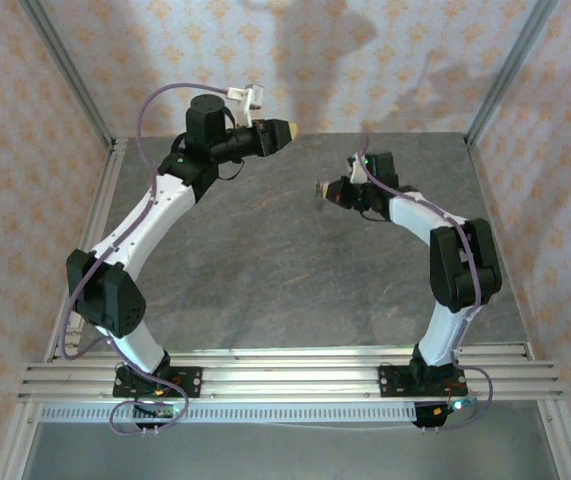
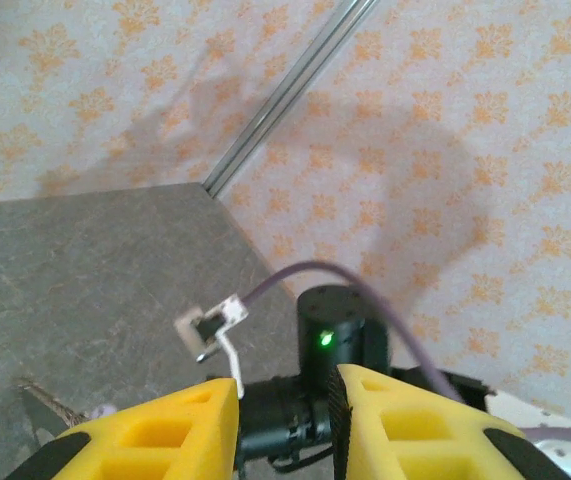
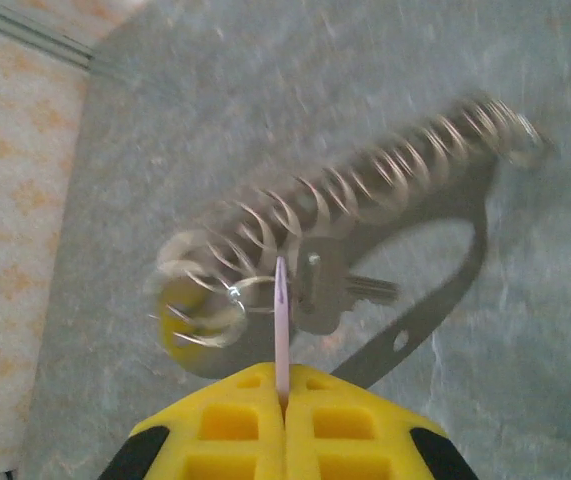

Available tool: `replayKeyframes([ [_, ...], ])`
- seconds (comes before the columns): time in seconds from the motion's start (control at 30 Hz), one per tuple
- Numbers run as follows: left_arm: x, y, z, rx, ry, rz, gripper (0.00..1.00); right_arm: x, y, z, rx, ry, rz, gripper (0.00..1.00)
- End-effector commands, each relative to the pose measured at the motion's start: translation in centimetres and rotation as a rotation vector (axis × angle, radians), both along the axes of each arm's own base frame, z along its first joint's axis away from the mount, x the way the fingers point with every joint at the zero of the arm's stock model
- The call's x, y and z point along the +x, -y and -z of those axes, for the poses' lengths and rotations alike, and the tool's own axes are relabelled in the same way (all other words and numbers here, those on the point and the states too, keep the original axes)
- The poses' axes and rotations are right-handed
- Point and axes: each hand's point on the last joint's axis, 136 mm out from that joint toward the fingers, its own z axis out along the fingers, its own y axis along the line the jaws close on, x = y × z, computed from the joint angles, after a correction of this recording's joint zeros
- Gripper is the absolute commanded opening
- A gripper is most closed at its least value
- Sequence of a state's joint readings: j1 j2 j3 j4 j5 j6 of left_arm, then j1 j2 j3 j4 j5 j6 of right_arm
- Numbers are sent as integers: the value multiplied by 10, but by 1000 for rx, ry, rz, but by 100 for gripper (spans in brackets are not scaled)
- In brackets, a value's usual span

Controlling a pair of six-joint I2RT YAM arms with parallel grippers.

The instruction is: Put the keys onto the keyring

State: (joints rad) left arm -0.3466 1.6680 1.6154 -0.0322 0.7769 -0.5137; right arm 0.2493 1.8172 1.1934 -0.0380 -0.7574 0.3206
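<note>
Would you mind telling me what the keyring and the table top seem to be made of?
The keyring looks like bare grey metal: a flat band and wire coils with bright glints, though blurred. The table top looks like matte grey stone or a stone-print laminate, faintly mottled and veined; I cannot tell which.

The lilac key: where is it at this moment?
In the right wrist view, the lilac key stands edge-on, pinched between the right gripper's yellow fingers, with the blurred keyring just beyond.
</note>
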Motion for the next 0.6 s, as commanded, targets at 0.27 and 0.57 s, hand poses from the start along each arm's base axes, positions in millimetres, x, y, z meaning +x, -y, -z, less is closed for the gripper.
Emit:
replayKeyframes([
  [0.27,-22,-4,-29,-35,64,-6,31,-42,8,5,16,11,66,0],
  [0.57,-29,0,-26,-23,64,-1,31,-66,11,24,17,-25,71,0],
])
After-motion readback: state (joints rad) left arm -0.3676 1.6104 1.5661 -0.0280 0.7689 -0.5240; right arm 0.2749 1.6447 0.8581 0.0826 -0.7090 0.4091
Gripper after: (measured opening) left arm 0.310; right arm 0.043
